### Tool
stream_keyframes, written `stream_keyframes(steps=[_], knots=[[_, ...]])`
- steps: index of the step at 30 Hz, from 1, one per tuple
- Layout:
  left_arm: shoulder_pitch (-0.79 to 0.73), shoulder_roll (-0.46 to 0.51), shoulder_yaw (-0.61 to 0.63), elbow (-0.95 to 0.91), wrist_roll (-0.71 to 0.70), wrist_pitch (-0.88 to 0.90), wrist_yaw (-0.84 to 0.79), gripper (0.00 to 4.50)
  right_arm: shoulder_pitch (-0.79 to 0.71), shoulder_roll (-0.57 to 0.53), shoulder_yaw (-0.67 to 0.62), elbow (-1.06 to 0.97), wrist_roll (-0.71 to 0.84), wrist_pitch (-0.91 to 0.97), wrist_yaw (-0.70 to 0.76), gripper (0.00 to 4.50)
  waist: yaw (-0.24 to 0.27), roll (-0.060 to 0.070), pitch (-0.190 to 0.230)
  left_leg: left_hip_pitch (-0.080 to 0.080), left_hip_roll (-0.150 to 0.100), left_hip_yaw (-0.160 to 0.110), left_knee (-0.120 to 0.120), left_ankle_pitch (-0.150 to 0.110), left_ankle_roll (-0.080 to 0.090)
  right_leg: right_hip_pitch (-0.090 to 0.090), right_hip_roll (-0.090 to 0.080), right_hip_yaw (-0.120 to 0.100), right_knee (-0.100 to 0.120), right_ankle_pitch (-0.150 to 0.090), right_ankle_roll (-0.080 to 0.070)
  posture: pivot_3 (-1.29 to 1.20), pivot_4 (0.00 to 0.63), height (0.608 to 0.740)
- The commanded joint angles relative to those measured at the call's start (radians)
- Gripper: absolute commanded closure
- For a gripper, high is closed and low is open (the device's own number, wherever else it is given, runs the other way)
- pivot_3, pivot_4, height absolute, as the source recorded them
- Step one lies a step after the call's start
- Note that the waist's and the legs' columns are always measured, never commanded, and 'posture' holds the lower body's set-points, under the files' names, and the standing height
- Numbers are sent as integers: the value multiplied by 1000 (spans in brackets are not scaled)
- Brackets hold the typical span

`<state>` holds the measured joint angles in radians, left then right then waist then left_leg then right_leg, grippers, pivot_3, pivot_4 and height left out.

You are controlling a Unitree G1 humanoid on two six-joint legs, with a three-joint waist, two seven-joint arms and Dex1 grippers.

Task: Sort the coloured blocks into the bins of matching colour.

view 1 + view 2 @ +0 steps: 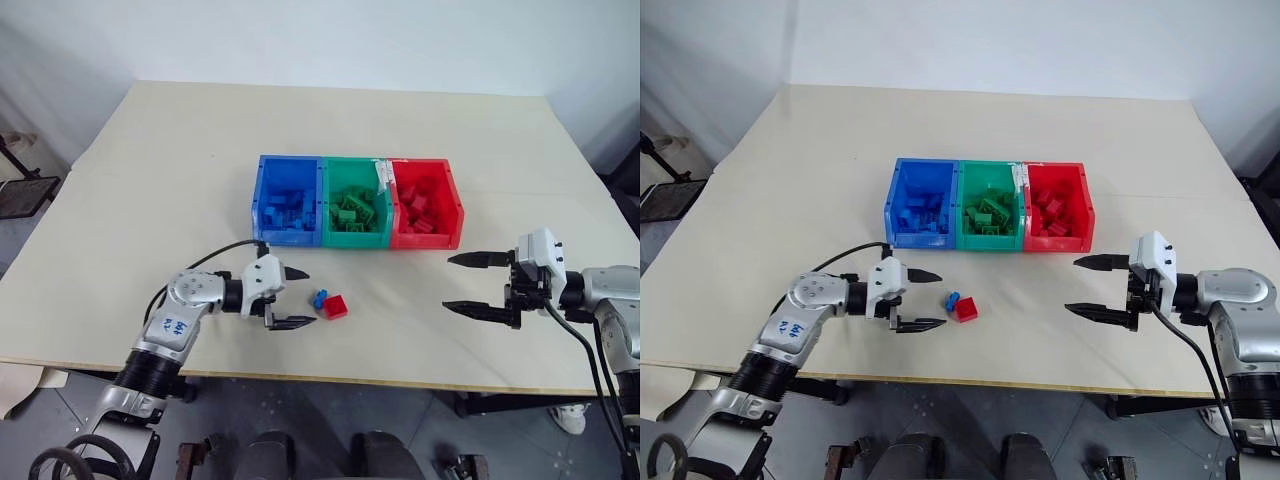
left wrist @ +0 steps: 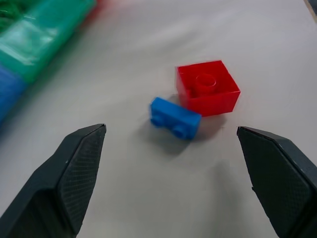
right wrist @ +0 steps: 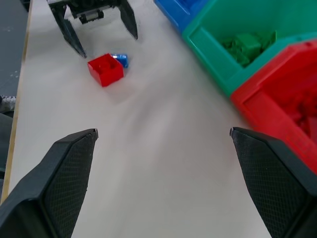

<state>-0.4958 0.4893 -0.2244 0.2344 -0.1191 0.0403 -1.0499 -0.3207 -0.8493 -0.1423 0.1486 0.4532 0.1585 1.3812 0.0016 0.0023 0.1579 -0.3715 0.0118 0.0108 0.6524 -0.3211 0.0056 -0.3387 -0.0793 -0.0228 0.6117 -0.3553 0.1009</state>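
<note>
A red square block point(image 1: 336, 306) and a small blue block point(image 1: 319, 298) lie touching on the table in front of the bins. My left gripper point(image 1: 295, 298) is open just to their left, its fingers pointing at them; in the left wrist view the blue block point(image 2: 175, 117) and red block point(image 2: 207, 88) sit ahead between the spread fingers. The blue bin point(image 1: 287, 200), green bin point(image 1: 355, 202) and red bin point(image 1: 426, 204) stand joined in a row, each holding several bricks of its colour. My right gripper point(image 1: 465, 283) hangs open and empty to the right of the bins.
The pale table point(image 1: 180, 180) has free room all round the bins. Its front edge runs close below both grippers. A black cable point(image 1: 205, 260) loops over the left arm. A white tag point(image 1: 381, 174) sits on the wall between the green and red bins.
</note>
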Motion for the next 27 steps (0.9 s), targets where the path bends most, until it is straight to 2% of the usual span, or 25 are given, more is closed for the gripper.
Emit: stream_keyframes(steps=[1, 9, 10, 12, 19, 24, 27], knots=[[-47, -23, -25, 43, 55, -38, 35, 0, 21, -12, -45, -51, 25, 3, -16, 24, 0, 0, 0, 0, 0, 0, 0, 0, 0, 0, 0, 0, 0, 0, 0, 0, 150, 740], [-93, -81, -56, 124, 103, -24, 64, 0, 59, -14, -60, -83, 29, 11, -42, 24, 3, 0, 0, 0, 0, 0, 1, 0, 0, 0, 0, 0, 1, 1, 3, 0, 150, 740], [-92, -83, -60, 125, 110, -29, 64, 404, 60, -15, -61, -83, 29, 12, -45, 0, 3, 0, 0, 0, 0, 0, 1, 0, 0, 0, 0, 0, 1, 1, 3, 0, 150, 740], [-81, -84, -64, 112, 103, -35, 48, 888, 56, -17, -62, -75, 24, 7, -49, 0, 4, 0, 0, 0, 0, 0, 1, 0, 0, 0, 0, 0, 1, 1, 3, 0, 150, 740], [-55, -70, -57, 74, 113, 12, 77, 3077, 28, -20, -51, -44, 11, -3, -46, 0, 4, 0, 0, 0, 0, 0, 2, 0, 0, 1, 0, 0, 1, 1, 3, 0, 150, 740], [-35, -47, -35, 25, 91, 53, 80, 3126, 6, -16, -42, -22, 0, -10, -42, 0, 1, 0, 0, 0, 0, 0, 2, 0, 0, 1, 0, 0, 1, 1, 3, 0, 150, 740], [-21, -37, 18, -38, 24, 72, 63, 3126, -3, -15, -38, -13, -4, -16, -42, 0, -4, 0, 0, 0, 1, 0, 2, 0, 0, 0, 0, 0, 1, 1, 3, 0, 150, 740]])
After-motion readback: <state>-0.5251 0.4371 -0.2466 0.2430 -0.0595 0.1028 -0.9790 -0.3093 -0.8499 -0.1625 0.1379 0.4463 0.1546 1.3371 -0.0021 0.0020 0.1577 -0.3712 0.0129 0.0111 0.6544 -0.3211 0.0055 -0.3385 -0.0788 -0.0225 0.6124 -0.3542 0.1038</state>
